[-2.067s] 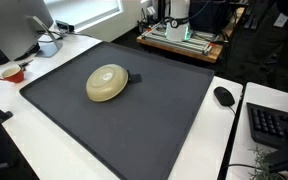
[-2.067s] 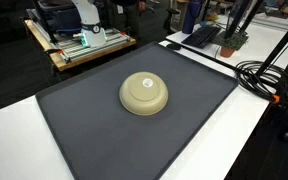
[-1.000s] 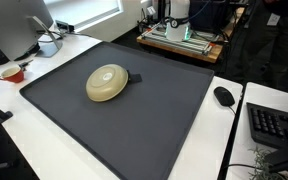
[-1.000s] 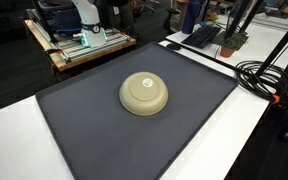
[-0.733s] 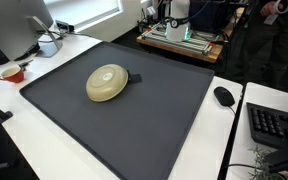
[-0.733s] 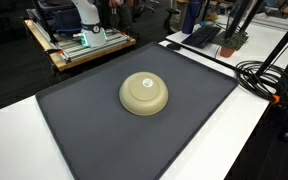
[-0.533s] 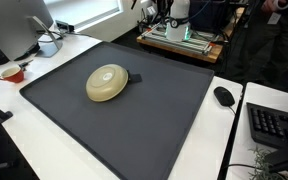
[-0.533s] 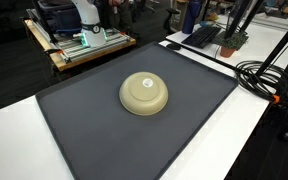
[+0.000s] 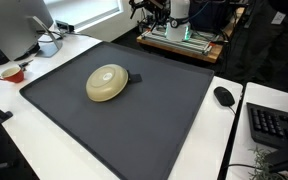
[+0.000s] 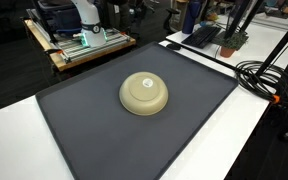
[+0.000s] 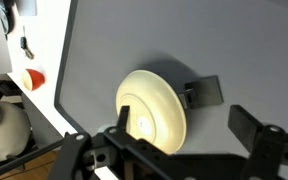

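A cream bowl (image 9: pixel 108 82) lies upside down on a dark grey mat (image 9: pixel 164 120); it also shows in the other exterior view (image 10: pixel 143 93) and in the wrist view (image 11: pixel 152 105). A small black object (image 11: pixel 202 93) sticks out from under its rim. My gripper (image 11: pixel 189 135) is open and empty, hanging well above the mat with the bowl well below the fingers. In an exterior view, a dark shape that is probably the gripper (image 9: pixel 150 8) shows at the top edge, far above and behind the bowl.
A red cup (image 9: pixel 12 72) and a monitor (image 9: pixel 19 25) stand beside the mat. A mouse (image 9: pixel 224 96) and keyboard (image 9: pixel 274 125) lie on the white desk. Black cables (image 10: pixel 262 75) run along one side. A wooden cart with equipment (image 10: pixel 79 40) stands behind.
A dark part of the arm has come into view at the top edge of an exterior view. The bowl has not moved.
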Robot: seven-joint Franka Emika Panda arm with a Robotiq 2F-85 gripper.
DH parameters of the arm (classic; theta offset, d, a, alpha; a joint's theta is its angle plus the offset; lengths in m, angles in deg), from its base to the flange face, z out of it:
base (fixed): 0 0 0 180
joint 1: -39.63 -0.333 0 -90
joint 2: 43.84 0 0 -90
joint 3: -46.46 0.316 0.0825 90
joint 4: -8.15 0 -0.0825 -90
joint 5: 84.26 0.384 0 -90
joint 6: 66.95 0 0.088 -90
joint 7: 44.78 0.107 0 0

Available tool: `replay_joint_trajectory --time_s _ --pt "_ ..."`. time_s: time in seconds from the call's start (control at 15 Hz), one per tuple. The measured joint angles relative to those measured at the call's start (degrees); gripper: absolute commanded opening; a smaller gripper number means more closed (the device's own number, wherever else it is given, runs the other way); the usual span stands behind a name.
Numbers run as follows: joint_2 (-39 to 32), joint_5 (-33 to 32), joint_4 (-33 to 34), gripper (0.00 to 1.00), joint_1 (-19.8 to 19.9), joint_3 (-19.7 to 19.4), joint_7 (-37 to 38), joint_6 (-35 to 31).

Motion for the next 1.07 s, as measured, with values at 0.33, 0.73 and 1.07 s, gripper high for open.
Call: replay_joint_trajectory --time_s 0.33,0.73,1.07 --pt "-8.97 -13.32 0.16 1.0 6.04 4.64 20.77 -7.08" --pt "-24.44 -36.17 3.93 1.0 3.27 1.49 42.67 -7.73" --pt "-35.81 -42.06 9.03 1.0 -1.32 -2.78 45.68 -6.57"
